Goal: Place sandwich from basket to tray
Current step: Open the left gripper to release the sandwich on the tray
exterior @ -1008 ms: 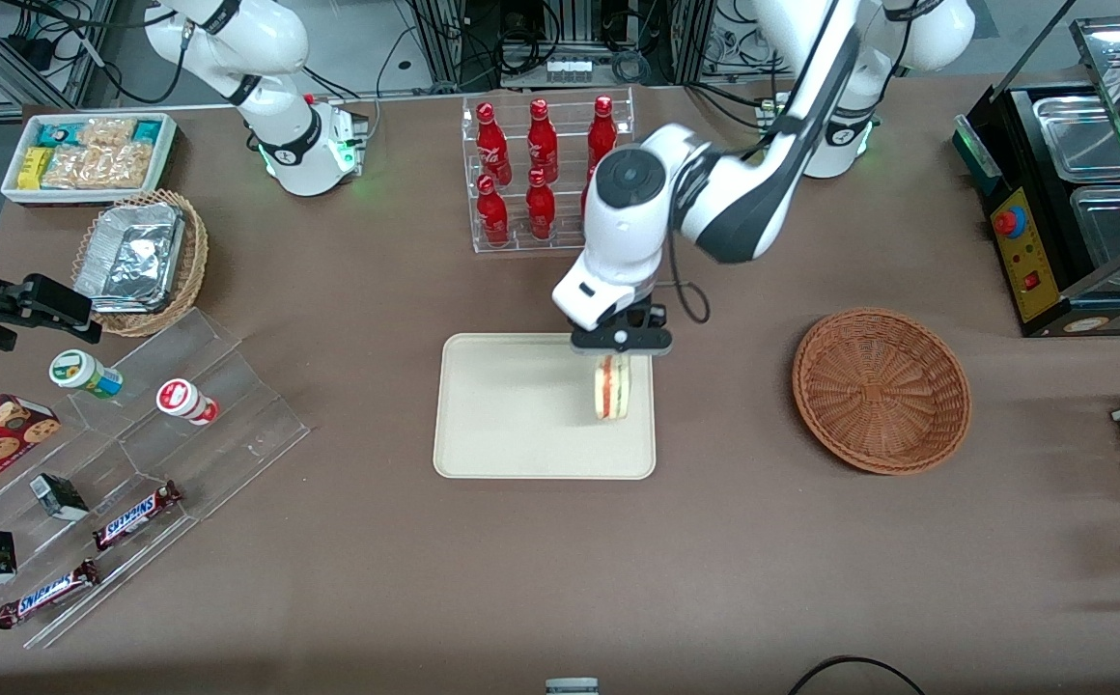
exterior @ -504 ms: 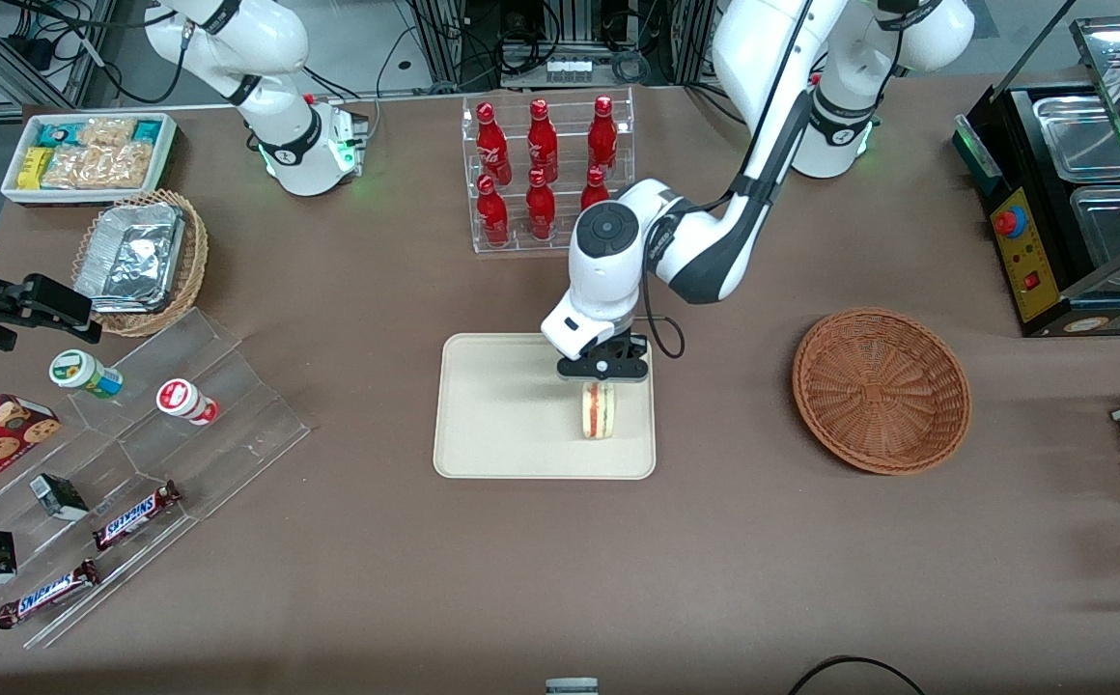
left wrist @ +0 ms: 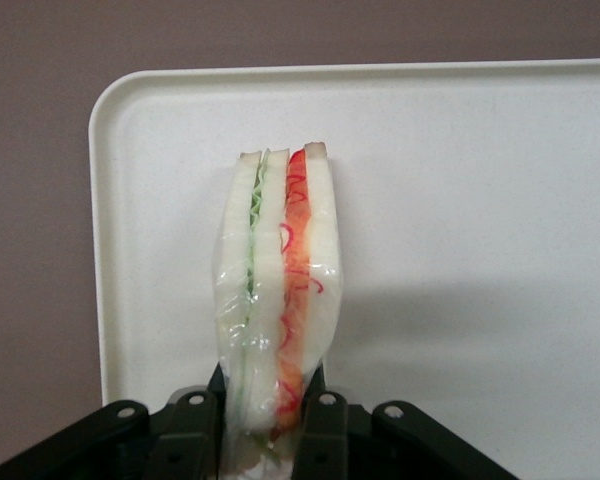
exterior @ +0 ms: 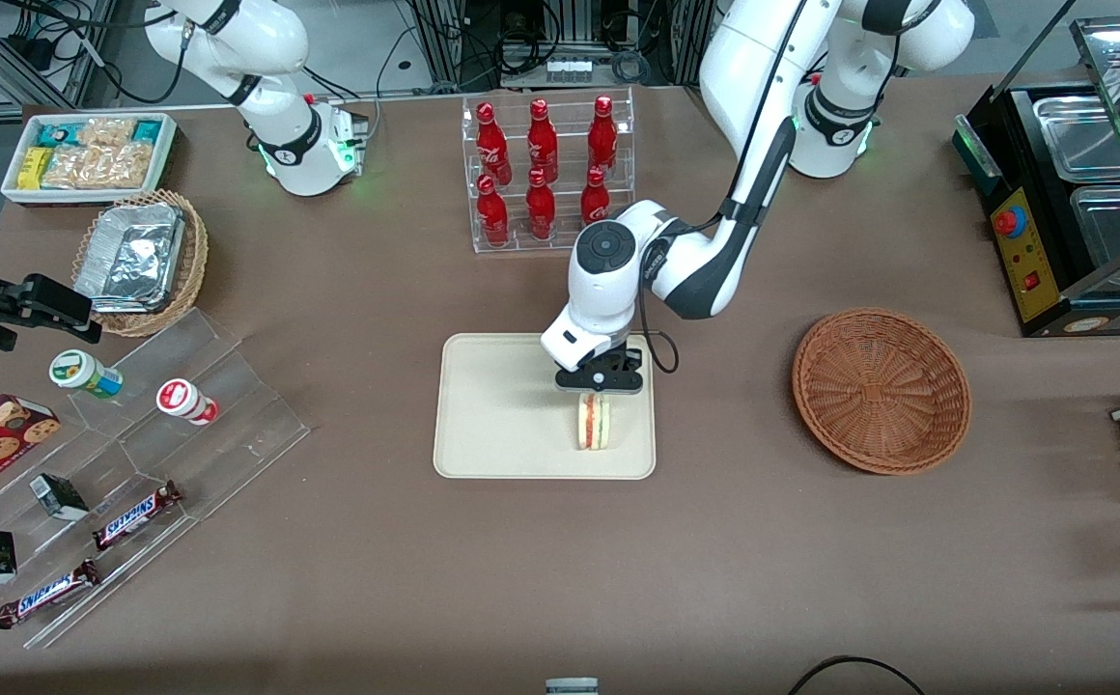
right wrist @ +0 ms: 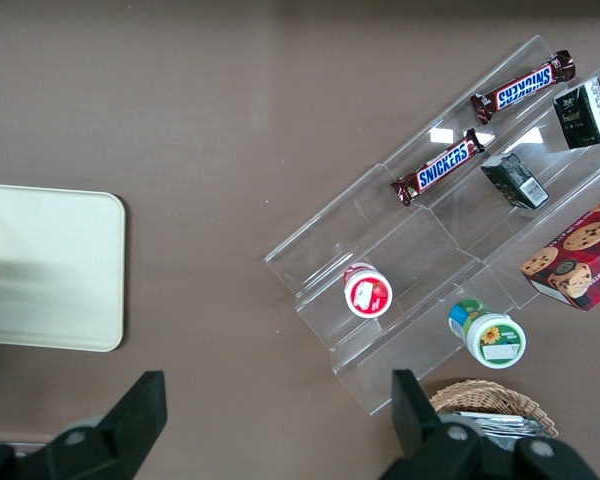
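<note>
We note one tray (exterior: 512, 415) near the middle of the table, one sandwich (exterior: 593, 425) and one reddish-brown wicker basket (exterior: 881, 389), the basket lying toward the working arm's end and holding nothing we can see.

The sandwich stands on edge over the tray, close to the short rim on the basket's side and nearer the tray's front long edge than its back one. The left gripper (exterior: 601, 382) sits directly above it, fingers clamped on the upper end of the wedge; in the wrist view the fingers (left wrist: 192, 430) press in on both bread faces of the sandwich (left wrist: 277, 290). Whether the lower edge already touches the tray surface (left wrist: 480, 200) we cannot confirm; it appears at or just above it.

Handling judgement: the item looks light and soft, wrapped in clear film that may be slippery. The bread will likely compress under pressure, so a hold across the two flat faces, as now, seems sound; a hard squeeze risks crushing the filling. Standing on its narrow edge, it may tip over once let go.

Also counted: six red bottles (exterior: 541, 174) in a clear rack.
</note>
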